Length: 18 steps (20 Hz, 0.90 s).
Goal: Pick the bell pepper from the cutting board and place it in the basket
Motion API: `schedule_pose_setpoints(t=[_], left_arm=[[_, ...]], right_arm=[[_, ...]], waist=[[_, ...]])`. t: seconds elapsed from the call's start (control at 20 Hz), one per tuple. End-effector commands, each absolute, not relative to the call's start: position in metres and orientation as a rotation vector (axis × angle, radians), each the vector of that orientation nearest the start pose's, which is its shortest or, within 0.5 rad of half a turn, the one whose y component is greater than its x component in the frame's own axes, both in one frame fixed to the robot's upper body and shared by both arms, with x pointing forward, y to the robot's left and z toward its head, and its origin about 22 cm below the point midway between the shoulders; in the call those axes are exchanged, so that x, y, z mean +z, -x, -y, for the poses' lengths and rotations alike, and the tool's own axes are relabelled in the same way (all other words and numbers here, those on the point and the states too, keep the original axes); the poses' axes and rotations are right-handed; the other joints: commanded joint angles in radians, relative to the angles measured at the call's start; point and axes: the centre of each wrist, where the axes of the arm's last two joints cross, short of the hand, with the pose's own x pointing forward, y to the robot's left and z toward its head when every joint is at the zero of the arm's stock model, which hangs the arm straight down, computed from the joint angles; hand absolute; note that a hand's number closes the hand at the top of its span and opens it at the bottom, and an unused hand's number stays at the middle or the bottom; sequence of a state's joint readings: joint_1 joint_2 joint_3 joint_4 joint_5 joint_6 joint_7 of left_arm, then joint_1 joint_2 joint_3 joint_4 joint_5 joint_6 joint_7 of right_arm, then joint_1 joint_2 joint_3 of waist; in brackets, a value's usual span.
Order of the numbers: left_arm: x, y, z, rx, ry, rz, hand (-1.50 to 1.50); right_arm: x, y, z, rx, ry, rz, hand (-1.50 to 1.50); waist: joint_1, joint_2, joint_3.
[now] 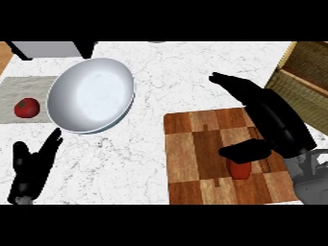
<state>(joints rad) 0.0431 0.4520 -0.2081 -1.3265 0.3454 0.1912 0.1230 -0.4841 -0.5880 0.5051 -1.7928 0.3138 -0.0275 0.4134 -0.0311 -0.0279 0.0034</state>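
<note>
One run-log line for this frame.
stage: reach | right hand: open over cutting board, thumb above bell pepper | left hand: open, resting | basket: no pepper seen

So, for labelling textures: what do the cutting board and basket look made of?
Cutting board: apparently wood, brown blocks with visible grain, smooth matte finish. Basket: looks like woven wicker or straw, judging by its tan ribbed weave; exact fibre unclear.

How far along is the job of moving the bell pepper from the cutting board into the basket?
Nothing is finished yet: the bell pepper lies on the cutting board. In hand: the right hand is over it, thumb beside the pepper, fingers straight, not closed round it. Left: grasping, lifting, and carrying it to the basket. The left hand rests open at the lower left.
</note>
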Motion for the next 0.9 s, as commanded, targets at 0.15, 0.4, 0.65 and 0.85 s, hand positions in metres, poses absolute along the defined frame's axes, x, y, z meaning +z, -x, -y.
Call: schedule_pose_setpoints(t=[0.15, 0.4, 0.65, 0.85], left_arm=[[-0.054, -0.206, -0.309, -0.017, -0.169, 0.999, 0.00], [-0.052, -0.201, -0.307, -0.009, -0.198, 1.007, 0.00], [-0.066, -0.191, -0.297, -0.004, -0.164, 0.990, 0.00], [-0.044, -0.195, -0.304, -0.036, -0.167, 1.011, 0.00]], right_arm=[[0.254, -0.259, 0.191, 1.286, 0.781, 1.469, -1.50], [0.281, -0.249, 0.208, 1.484, 0.715, 1.205, -1.50], [0.306, -0.239, 0.224, 1.540, 0.694, 1.070, -1.50], [0.317, -0.235, 0.229, 1.536, 0.682, 1.031, -1.50]], waist=[[0.004, 0.012, -0.009], [-0.001, 0.011, -0.008], [0.003, 0.018, -0.007], [0.023, 0.021, -0.005]])
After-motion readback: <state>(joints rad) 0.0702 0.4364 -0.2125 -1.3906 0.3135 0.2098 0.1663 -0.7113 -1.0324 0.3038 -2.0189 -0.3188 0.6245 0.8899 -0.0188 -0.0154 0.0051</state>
